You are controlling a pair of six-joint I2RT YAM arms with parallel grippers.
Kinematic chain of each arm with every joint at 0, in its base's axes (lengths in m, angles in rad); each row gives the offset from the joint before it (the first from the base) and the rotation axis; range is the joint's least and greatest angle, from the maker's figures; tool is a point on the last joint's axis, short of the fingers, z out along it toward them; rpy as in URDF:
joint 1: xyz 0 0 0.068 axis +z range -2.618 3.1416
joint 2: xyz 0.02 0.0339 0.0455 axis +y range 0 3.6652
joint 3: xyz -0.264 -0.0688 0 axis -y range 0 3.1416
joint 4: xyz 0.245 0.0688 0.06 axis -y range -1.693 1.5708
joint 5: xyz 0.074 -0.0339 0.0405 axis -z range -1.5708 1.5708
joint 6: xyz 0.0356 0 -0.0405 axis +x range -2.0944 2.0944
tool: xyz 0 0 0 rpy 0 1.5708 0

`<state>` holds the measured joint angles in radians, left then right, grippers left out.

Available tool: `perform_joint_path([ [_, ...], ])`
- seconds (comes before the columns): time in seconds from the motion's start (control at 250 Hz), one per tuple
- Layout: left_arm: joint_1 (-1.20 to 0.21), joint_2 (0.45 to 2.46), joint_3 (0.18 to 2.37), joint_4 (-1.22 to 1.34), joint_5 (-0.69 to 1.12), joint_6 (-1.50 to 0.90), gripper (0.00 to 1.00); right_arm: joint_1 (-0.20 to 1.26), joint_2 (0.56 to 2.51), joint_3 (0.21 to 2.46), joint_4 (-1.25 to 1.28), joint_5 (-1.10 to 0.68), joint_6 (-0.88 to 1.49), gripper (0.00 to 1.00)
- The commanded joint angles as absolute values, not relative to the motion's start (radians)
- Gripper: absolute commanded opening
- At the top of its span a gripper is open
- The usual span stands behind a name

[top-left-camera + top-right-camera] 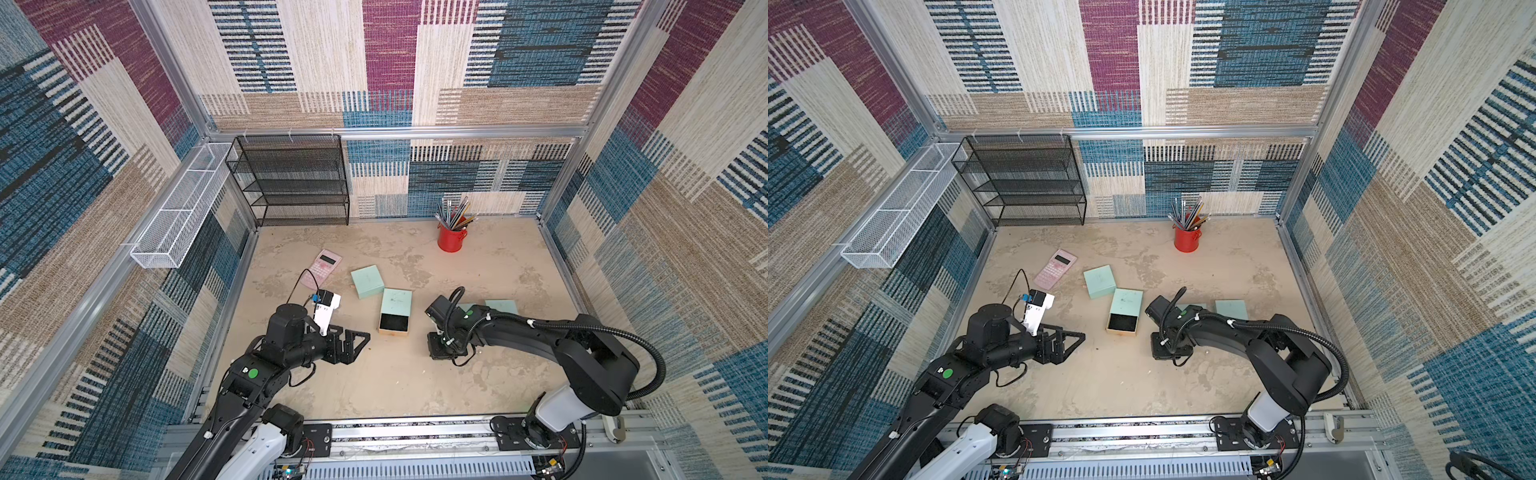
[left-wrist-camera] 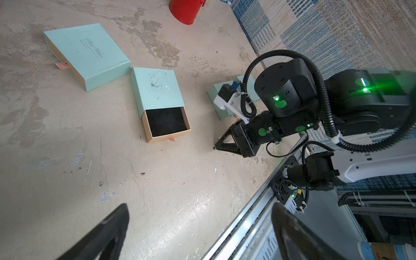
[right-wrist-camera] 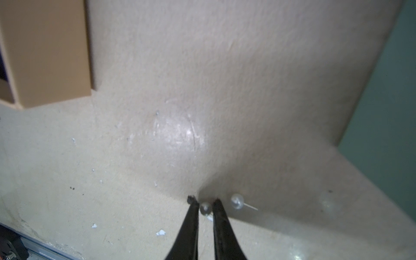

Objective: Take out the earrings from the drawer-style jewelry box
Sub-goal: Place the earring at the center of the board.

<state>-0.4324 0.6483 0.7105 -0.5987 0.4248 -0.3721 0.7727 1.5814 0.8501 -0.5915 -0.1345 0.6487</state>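
**A:** Which step is this?

**B:** I'd say set-down. The right hand (image 3: 204,200) is down at the counter (image 3: 157,67), beside the open box (image 1: 395,309). Its jaws are nearly closed, with an earring (image 3: 205,208) between the tips. I cannot tell whether they pinch the pearl or only flank it.

**A:** Any others?

**B:** A second earring (image 3: 237,201) lies on the counter just beside the tips, its post pointing away from them.

**A:** And the drawer?

**B:** The drawer (image 2: 166,121) is pulled out, and in the left wrist view I see no pale specks on its black lining. It is probably emptied, though pieces this small could hide there.

**A:** The left hand?

**B:** The left hand (image 2: 199,208) is wide open and holds nothing. It hovers over bare counter, on the other side of the box from the right one.

**A:** What does the next move call for?

**B:** Spread the jaws a little more, then rise straight up. Any sideways drift could roll this pearl or knock its neighbour. Three closed boxes (image 1: 367,281) lie nearby, two partly under the right arm. What they hold can't be seen.
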Motion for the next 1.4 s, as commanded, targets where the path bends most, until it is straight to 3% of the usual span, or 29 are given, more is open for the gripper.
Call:
perform_joint_path([
  [0.0,-0.431,0.650,0.708,-0.575,0.433,-0.377,0.98,0.773,1.586,0.854,-0.578,-0.124,0.640,0.18],
  [1.396,-0.430,0.679,0.709,-0.572,0.437,-0.390,0.98,0.756,1.473,0.938,-0.532,-0.156,0.649,0.21],
])
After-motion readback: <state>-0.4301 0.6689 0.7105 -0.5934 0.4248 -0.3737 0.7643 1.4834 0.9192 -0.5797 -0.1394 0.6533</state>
